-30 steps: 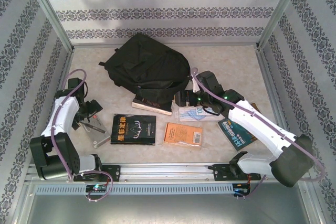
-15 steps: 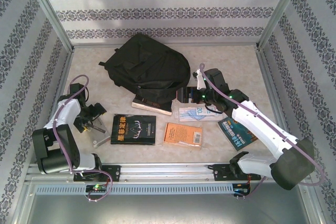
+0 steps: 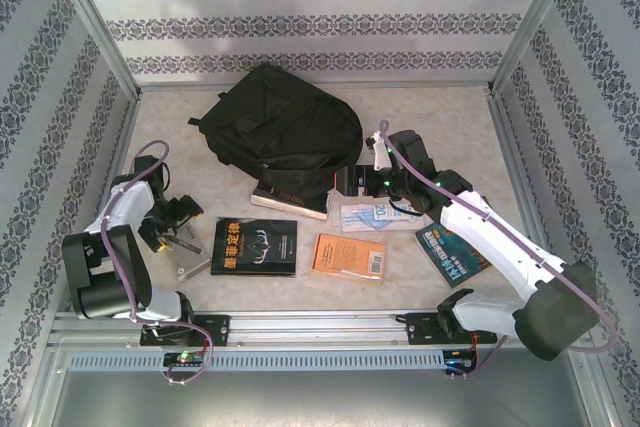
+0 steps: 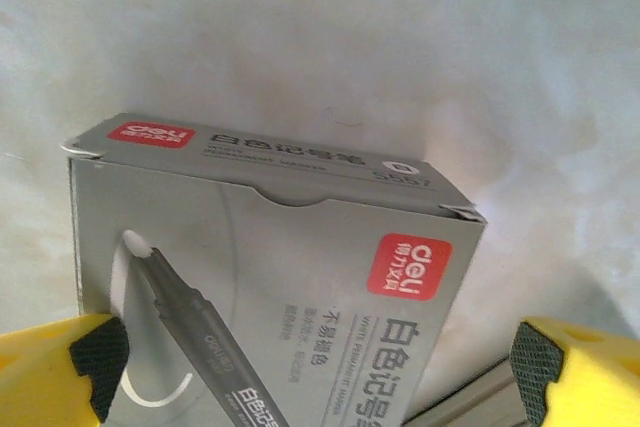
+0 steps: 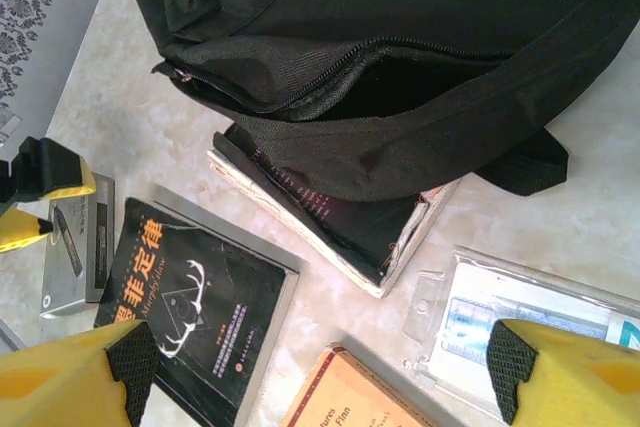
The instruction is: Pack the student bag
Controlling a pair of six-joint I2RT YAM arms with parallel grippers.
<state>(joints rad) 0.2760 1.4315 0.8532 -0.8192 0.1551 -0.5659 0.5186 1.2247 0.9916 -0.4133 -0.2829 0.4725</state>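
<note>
**Square Up on the Marker Box**

Left jaws stand wide apart astride the grey marker box (image 4: 270,277); centre them, then close on its sides. Right jaws, also apart, face the student bag (image 5: 400,7), lying at the desk's (image 3: 430,112) far middle, zip gaping.

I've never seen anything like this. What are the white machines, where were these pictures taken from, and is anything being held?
They are two robot arms bolted at the table's near edge, each ending in a two-finger gripper. The wide picture looks down from above; the other two come from cameras on the wrists, yellow fingers showing. On the table lie a black backpack with an open zip, four books, a clear plastic packet and a grey marker box. The left gripper hangs open over the marker box; the right gripper is open near the backpack's opening. Nothing is held.
</note>
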